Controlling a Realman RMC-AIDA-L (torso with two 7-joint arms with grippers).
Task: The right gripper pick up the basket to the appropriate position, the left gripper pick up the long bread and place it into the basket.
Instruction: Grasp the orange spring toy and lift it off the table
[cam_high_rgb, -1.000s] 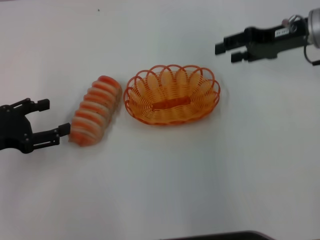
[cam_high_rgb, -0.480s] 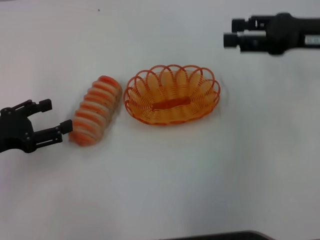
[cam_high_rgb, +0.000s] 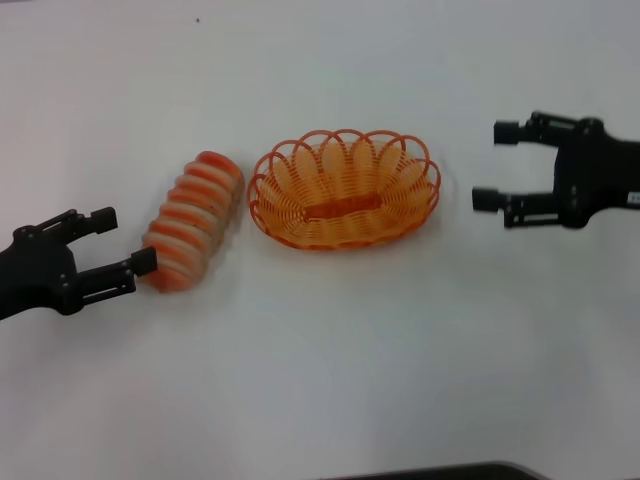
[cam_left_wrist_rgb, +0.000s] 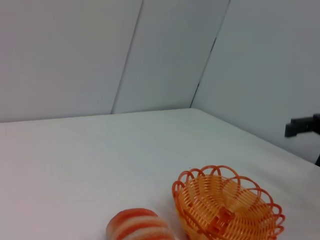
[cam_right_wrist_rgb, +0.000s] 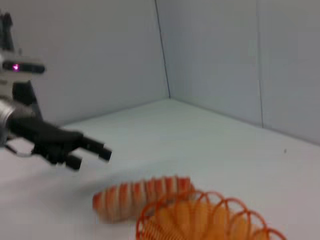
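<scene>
The orange wire basket (cam_high_rgb: 344, 188) sits on the white table at the centre; it also shows in the left wrist view (cam_left_wrist_rgb: 227, 207) and in the right wrist view (cam_right_wrist_rgb: 210, 220). The long bread (cam_high_rgb: 190, 221), striped orange-red and cream, lies just left of it, also in the left wrist view (cam_left_wrist_rgb: 140, 226) and in the right wrist view (cam_right_wrist_rgb: 141, 196). My left gripper (cam_high_rgb: 122, 242) is open, its fingertips at the bread's near-left end. My right gripper (cam_high_rgb: 497, 165) is open and empty, right of the basket with a small gap.
The white table (cam_high_rgb: 330, 360) extends all around. Pale walls (cam_left_wrist_rgb: 150, 55) stand behind it. A dark edge (cam_high_rgb: 440, 472) shows at the bottom of the head view.
My right gripper has come up and nearer from the far right, turned and opened beside the basket. My left gripper has edged right toward the bread. Basket and bread have not moved.
</scene>
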